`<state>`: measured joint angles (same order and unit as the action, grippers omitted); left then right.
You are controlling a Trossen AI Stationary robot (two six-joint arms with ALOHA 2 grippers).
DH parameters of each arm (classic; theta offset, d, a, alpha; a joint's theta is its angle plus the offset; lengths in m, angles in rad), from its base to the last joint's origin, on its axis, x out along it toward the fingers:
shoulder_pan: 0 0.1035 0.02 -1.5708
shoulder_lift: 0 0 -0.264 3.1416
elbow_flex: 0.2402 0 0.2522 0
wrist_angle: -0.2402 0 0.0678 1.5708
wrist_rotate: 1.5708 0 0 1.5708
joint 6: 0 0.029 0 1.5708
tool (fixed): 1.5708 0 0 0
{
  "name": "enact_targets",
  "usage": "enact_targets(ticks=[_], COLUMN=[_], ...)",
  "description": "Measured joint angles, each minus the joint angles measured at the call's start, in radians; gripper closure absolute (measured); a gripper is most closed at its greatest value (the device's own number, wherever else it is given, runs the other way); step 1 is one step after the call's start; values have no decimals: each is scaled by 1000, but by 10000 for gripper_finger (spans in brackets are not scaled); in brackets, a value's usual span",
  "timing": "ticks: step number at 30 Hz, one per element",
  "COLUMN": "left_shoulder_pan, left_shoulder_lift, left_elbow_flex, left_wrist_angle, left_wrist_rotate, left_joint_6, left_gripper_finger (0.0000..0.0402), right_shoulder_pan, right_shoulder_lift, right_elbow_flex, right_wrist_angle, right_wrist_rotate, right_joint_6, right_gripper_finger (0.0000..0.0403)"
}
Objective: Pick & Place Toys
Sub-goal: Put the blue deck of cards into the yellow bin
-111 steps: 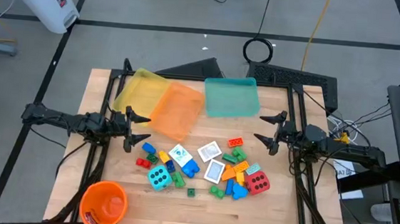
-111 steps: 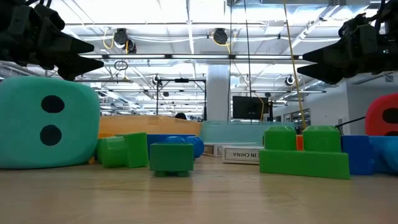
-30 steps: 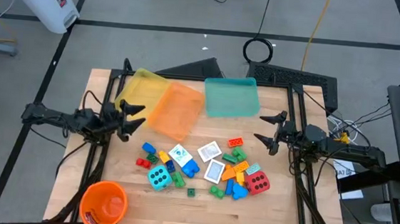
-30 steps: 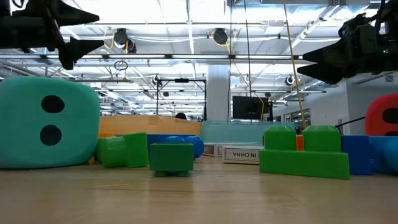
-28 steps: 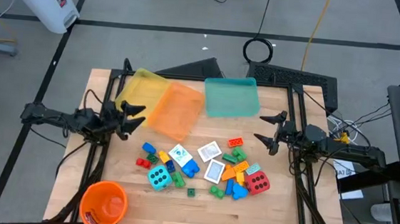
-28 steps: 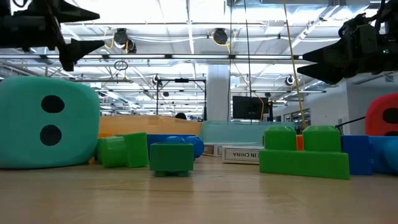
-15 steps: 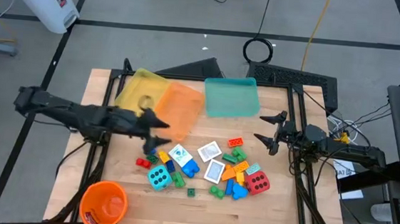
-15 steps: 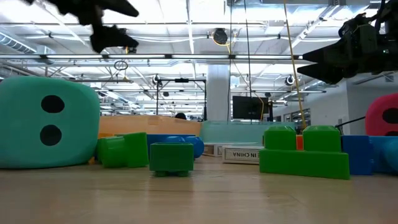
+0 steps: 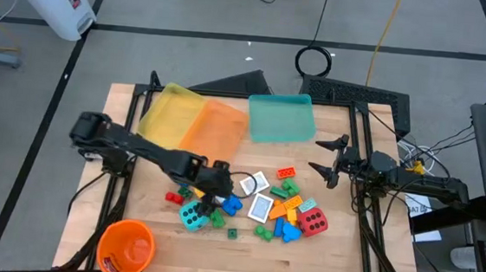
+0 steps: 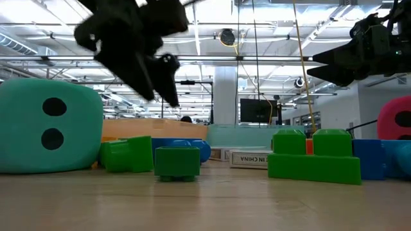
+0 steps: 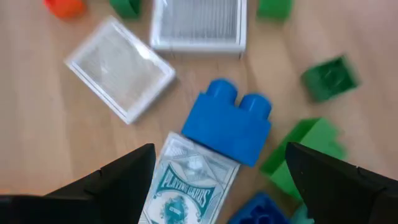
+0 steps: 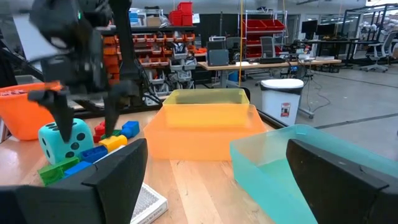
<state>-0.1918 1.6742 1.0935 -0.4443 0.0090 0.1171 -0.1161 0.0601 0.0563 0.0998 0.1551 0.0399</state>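
Observation:
The toys lie in a pile on the table's near middle: a cyan die [image 9: 192,214], a red die [image 9: 311,220], white cards [image 9: 255,184] and several small bricks. My left gripper [image 9: 218,193] hangs open over the pile's left part, fingers pointing down. In the left wrist view [image 11: 219,149] its fingers stand on either side of a blue brick [image 11: 227,121] and a teal playing-card box [image 11: 189,186], touching nothing. In the low view it [image 10: 162,97] is above the bricks. My right gripper [image 9: 314,155] waits open at the table's right.
Yellow [image 9: 171,113], orange [image 9: 215,132] and teal [image 9: 281,117] trays lie along the far edge. An orange bucket [image 9: 126,247] stands at the near left corner. Green bricks [image 11: 326,78] and two white cards [image 11: 121,68] lie close around the left gripper.
My left gripper has swung from the table's left side toward the right and the near edge, over the toy pile, has tipped to point down and has come lower. The toys have kept their places.

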Motion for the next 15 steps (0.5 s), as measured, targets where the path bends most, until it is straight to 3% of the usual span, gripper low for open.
enact_targets(ticks=[5,15], left_shoulder_pan=[14,41], left_shoulder_lift=[97,108], left_elbow_flex=[26,31], left_wrist_angle=[-28,-94], left_wrist_rotate=[0,-89], left_joint_6=[93,354], left_gripper_finger=[56,73], right_shoulder_pan=[0,0], right_shoulder_lift=[0,0], right_elbow_flex=[0,0], right_wrist_angle=[0,0], right_wrist_rotate=[0,0], right_joint_6=[0,0], right_gripper_finger=[46,46])
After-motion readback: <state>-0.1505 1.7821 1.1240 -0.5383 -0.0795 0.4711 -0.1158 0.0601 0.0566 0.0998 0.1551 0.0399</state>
